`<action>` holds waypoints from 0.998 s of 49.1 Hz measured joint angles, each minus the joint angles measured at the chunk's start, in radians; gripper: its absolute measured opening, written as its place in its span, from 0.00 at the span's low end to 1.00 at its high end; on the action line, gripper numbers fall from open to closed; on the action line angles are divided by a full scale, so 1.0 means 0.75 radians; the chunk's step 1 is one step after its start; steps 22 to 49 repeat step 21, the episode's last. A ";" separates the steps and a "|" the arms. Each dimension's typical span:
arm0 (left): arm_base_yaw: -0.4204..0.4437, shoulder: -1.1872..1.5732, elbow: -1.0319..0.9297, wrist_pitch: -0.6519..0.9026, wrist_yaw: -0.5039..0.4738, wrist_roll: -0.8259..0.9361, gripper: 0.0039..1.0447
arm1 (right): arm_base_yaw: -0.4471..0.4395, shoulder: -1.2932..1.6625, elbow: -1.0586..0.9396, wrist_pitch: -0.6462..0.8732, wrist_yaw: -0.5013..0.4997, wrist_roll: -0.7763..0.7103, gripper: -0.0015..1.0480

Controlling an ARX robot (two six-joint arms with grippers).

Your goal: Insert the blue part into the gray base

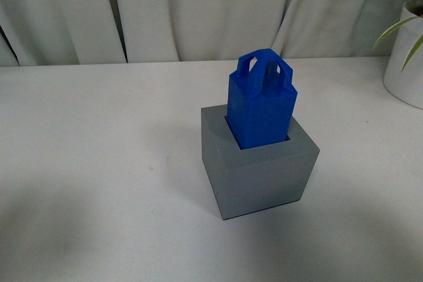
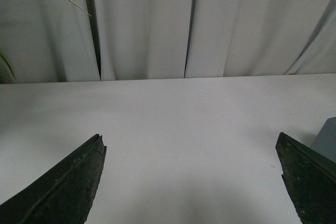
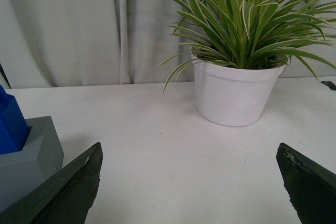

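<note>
The blue part [image 1: 262,100] stands upright in the recess of the gray base [image 1: 259,165] on the white surface [image 1: 99,183], apparently seated, so insertion looks complete. Both sets of jaws are spread wide and empty, well apart from it; little remains beyond checking the fit.
</note>
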State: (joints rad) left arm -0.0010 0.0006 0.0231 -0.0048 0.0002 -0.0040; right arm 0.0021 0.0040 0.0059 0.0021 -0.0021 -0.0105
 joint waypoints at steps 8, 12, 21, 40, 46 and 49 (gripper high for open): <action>0.000 0.000 0.000 0.000 -0.001 0.001 0.94 | 0.000 0.000 0.000 0.000 -0.001 0.000 0.93; 0.000 0.000 0.000 0.000 -0.001 0.001 0.94 | 0.000 0.000 0.000 0.000 -0.001 0.000 0.93; 0.000 0.000 0.000 0.000 -0.001 0.001 0.94 | 0.000 0.000 0.000 0.000 -0.001 0.000 0.93; 0.000 0.000 0.000 0.000 -0.001 0.001 0.94 | 0.000 0.000 0.000 0.000 -0.001 0.000 0.93; 0.000 0.000 0.000 0.000 -0.001 0.001 0.94 | 0.000 0.000 0.000 0.000 -0.001 0.000 0.93; 0.000 0.000 0.000 0.000 -0.001 0.001 0.94 | 0.000 0.000 0.000 0.000 -0.001 0.000 0.93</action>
